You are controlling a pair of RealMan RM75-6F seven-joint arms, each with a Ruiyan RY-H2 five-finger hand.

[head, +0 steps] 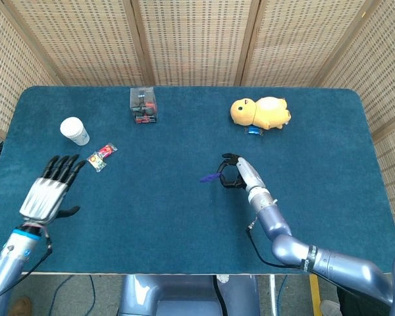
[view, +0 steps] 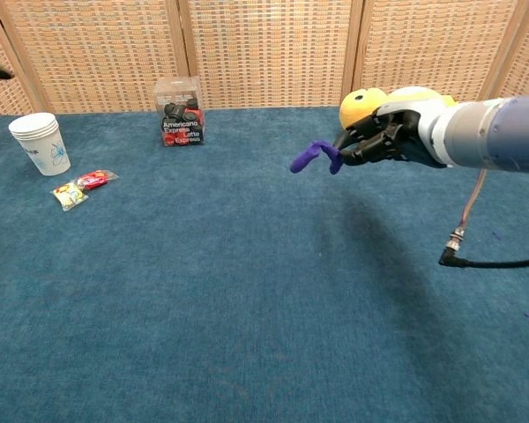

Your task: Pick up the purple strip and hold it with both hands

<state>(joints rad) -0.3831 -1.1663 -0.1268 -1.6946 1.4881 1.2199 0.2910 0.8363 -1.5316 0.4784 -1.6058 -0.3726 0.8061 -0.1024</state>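
One end of the purple strip [view: 312, 155] is pinched in the right hand [view: 377, 141]; its free end droops, evidently soft and light. Left hand [head: 49, 193] hangs spread, holding nothing, and should probably take that loose tip.

We see the purple strip [view: 313, 157], short and limp, pinched at one end by the right hand [view: 381, 141], its free end drooping above the table's middle.
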